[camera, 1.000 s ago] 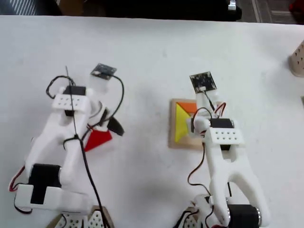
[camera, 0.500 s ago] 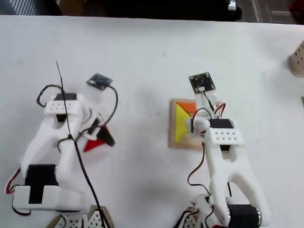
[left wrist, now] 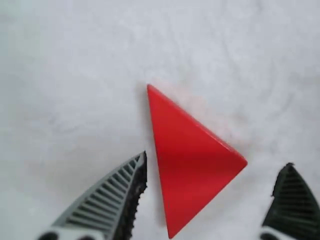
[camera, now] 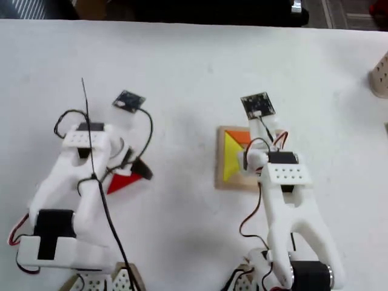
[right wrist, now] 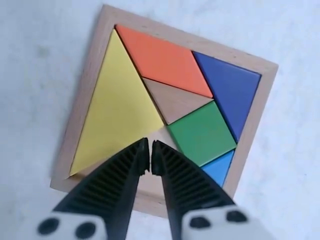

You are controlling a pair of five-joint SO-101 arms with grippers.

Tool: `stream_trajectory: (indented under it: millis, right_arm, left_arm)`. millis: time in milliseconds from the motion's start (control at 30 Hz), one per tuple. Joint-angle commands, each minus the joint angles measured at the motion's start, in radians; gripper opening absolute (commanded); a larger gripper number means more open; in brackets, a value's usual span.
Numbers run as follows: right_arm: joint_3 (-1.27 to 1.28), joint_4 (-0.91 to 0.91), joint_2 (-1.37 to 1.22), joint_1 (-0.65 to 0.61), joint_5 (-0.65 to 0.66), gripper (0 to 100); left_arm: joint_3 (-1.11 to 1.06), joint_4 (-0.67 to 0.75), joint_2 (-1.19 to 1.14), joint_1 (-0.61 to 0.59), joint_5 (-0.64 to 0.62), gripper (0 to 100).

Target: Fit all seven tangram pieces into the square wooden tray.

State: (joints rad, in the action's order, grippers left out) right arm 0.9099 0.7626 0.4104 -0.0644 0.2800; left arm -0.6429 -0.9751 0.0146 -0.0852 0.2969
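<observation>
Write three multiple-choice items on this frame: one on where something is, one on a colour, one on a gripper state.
1. Where is the red triangle?
A. In the tray
B. On the table, between the left gripper's fingers
C. Lifted by the right gripper

2. What colour is the square piece in the tray?
A. Green
B. Purple
C. Black

3. How is the right gripper?
A. Wide open
B. Shut on the red triangle
C. Shut on nothing, over the tray

Answers:
1 B: the left wrist view shows it lying on the table with one finger on each side.
2 A: the right wrist view shows it green.
3 C: its fingertips meet with nothing between them, above the tray.
</observation>
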Motion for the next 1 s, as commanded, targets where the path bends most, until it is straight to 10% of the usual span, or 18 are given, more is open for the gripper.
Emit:
stream_trajectory:
  millis: [0, 967]
  right_arm:
    - [-0.006, -0.018, 0.028, -0.004, 0.011, 2.1]
    - [-0.005, -0.018, 0.028, -0.004, 0.011, 2.1]
  left_arm:
    - [0.015, 0.02, -0.027, 0.01, -0.014, 39]
    - [0.166, -0.13, -0.191, -0.019, -0.008, 22]
